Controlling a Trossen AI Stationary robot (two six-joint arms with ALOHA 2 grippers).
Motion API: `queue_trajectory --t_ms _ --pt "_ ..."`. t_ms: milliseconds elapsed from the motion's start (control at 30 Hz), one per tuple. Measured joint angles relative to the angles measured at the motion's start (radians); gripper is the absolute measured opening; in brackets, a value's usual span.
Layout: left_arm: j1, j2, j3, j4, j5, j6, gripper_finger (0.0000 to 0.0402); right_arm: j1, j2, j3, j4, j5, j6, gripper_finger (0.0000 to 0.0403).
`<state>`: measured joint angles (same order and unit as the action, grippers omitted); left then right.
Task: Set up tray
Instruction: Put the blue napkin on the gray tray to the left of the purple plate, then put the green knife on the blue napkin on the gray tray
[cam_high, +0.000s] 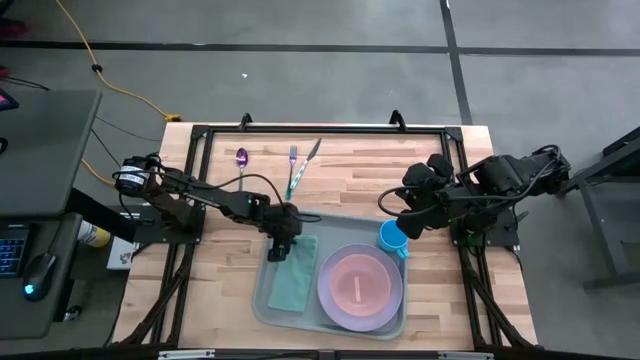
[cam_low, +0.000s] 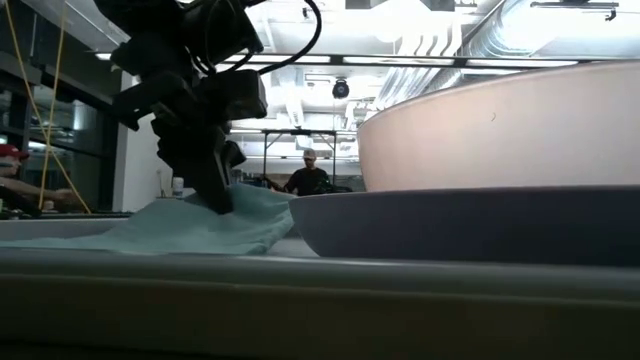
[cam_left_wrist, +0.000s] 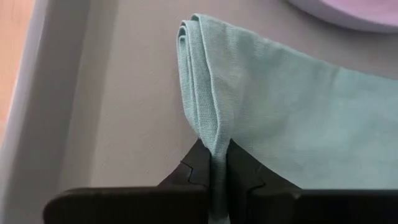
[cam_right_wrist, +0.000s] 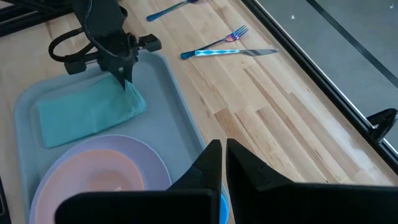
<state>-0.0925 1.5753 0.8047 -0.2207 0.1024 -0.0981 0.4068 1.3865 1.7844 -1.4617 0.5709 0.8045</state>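
The pale grey-green tray (cam_high: 262, 300) lies on the wooden table near its front edge. On it lie a folded teal napkin (cam_high: 295, 275) and a pink bowl stacked on a purple plate (cam_high: 360, 288). My left gripper (cam_high: 281, 247) stands over the napkin's far end, shut on it. A blue cup (cam_high: 391, 240) stands at the tray's far right corner. My right gripper (cam_high: 400, 228) is right above the cup, its fingers nearly together (cam_right_wrist: 222, 165), with the cup's blue (cam_right_wrist: 223, 208) showing between them. My left gripper pinches the napkin's folded edge (cam_left_wrist: 208, 134) between its two fingers, several layers together, at the napkin's far end. The fingers (cam_low: 220, 195) point down from above. The fold is drawn up a little at the fingers and the rest of the napkin (cam_left_wrist: 280, 106) lies on the tray. My right gripper is shut and empty above the blue cup, reaching in from the table's right.
A purple spoon (cam_high: 242, 158), a fork (cam_high: 292, 160) and a knife (cam_high: 308, 158) lie on the bare wood beyond the tray. A black frame (cam_high: 320, 128) runs along the table's far edge. A person (cam_low: 310, 175) shows far off in the room.
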Motion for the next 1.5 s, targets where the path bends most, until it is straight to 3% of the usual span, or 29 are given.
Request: queue_trajectory --t_ms 467,800,1167,1333,1500 --pt "0.0 0.0 0.0 0.037 0.018 0.023 0.0116 0.0 0.0 0.0 0.0 -0.001 0.0 0.0" --pt "0.0 0.0 0.0 0.037 0.001 0.042 0.0196 0.0 0.0 0.0 0.0 -0.002 0.0 0.0" --pt "0.0 0.0 0.0 0.04 -0.107 0.045 0.0275 0.0 0.0 0.0 0.0 -0.007 0.0 0.0" --pt "0.001 -0.02 0.0 0.041 -0.155 0.046 0.0288 0.0 0.0 0.0 -0.001 -0.021 -0.001 0.0" --pt "0.001 -0.084 0.0 0.038 -0.283 0.043 0.0284 0.0 0.0 0.0 -0.002 -0.021 -0.001 0.0"
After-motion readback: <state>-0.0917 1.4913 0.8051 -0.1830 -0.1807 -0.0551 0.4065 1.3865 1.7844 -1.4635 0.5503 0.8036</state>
